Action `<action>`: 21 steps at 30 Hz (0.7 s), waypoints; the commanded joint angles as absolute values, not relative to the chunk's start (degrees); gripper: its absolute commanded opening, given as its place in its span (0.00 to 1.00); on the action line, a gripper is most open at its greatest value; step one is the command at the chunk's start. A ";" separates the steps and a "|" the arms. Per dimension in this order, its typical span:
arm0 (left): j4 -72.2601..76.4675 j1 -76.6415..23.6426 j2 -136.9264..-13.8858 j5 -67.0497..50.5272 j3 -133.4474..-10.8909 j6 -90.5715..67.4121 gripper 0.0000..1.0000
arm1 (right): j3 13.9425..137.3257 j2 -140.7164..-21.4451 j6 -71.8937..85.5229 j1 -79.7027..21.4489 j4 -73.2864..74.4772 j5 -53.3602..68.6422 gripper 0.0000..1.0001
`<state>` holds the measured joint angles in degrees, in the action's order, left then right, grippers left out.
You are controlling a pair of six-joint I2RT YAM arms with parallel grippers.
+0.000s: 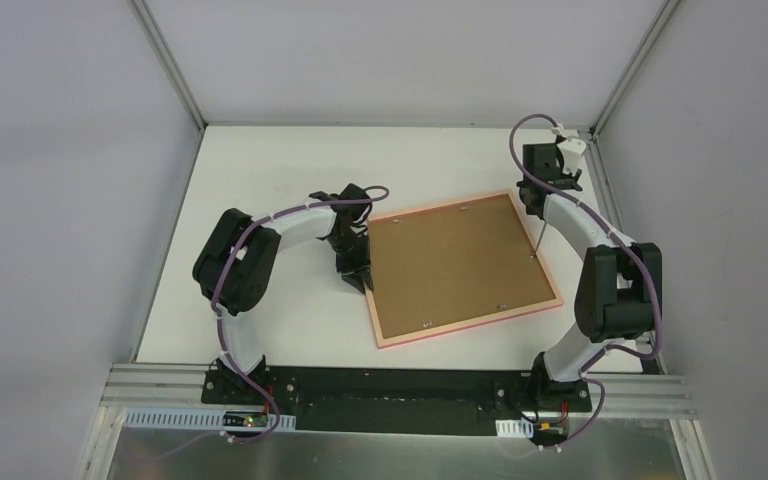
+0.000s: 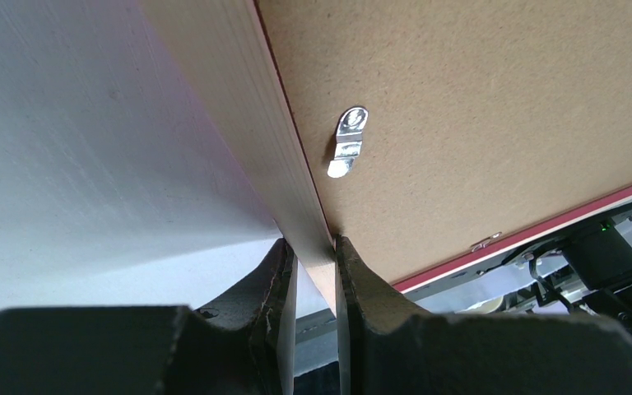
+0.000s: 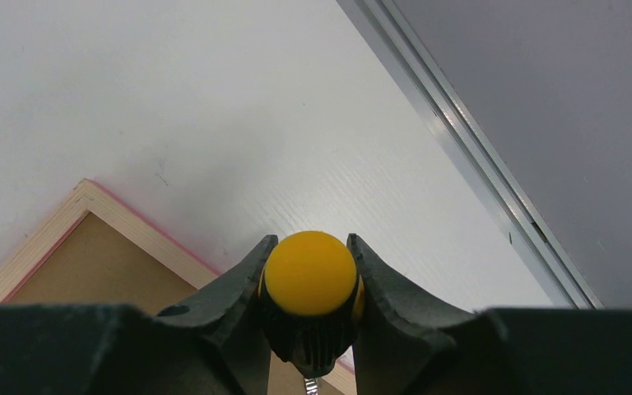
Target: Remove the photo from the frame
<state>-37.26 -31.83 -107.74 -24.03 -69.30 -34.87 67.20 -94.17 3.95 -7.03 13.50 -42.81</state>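
Note:
The pink frame point(image 1: 470, 322) lies face down on the white table, its brown backing board point(image 1: 450, 265) facing up. The photo's printed side is hidden under that board. My left gripper point(image 1: 358, 275) is shut on the frame's left rail. The left wrist view shows the pale rail point(image 2: 255, 123) pinched between the fingertips of that gripper point(image 2: 313, 247), beside the board point(image 2: 477, 107). My right gripper point(image 1: 540, 200) is shut on a screwdriver point(image 1: 535, 238), which leans steeply with its tip at the frame's right side. In the right wrist view its yellow handle cap point(image 3: 309, 276) fills the jaws above the frame's corner point(image 3: 66, 222).
Small metal turn clips point(image 2: 348, 141) sit along the board's edges, with others at the far point(image 1: 463, 209) and near point(image 1: 427, 323) sides. Grey enclosure walls surround the table, and an aluminium rail point(image 3: 477, 164) runs along its right edge.

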 commanded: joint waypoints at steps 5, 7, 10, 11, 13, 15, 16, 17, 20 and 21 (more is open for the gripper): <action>-39.48 -32.26 -108.46 -27.24 -71.10 -31.64 0.00 | 72.13 -95.80 4.56 -7.31 10.25 -41.41 0.00; -39.53 -32.30 -108.47 -27.24 -71.09 -31.64 0.00 | 72.85 -95.89 6.51 -7.72 11.87 -39.92 0.00; -39.46 -32.26 -108.59 -27.17 -71.18 -31.78 0.00 | 73.48 -95.14 10.17 -8.08 14.70 -36.97 0.00; -39.46 -32.30 -108.63 -27.13 -71.26 -31.83 0.00 | 73.83 -94.62 11.71 -8.18 15.79 -36.50 0.00; -39.51 -32.23 -108.63 -27.15 -71.49 -31.88 0.00 | 75.28 -93.27 14.42 -8.22 18.89 -35.86 0.00; -39.46 -32.28 -108.78 -27.11 -71.82 -31.82 0.00 | 77.97 -91.61 15.87 -8.19 22.34 -34.74 0.00; -39.46 -32.30 -108.87 -27.21 -72.01 -31.89 0.00 | 79.64 -90.98 16.16 -8.15 24.21 -33.82 0.00; -39.46 -32.26 -109.08 -27.29 -72.41 -31.88 0.00 | 82.05 -90.56 16.92 -8.19 27.03 -32.75 0.00; -39.46 -32.26 -110.10 -27.79 -73.60 -31.87 0.00 | 88.27 -89.46 19.53 -8.22 35.70 -27.55 0.00; -39.46 -32.26 -110.45 -27.97 -74.10 -31.90 0.00 | 88.82 -88.93 20.20 -8.20 37.67 -24.87 0.00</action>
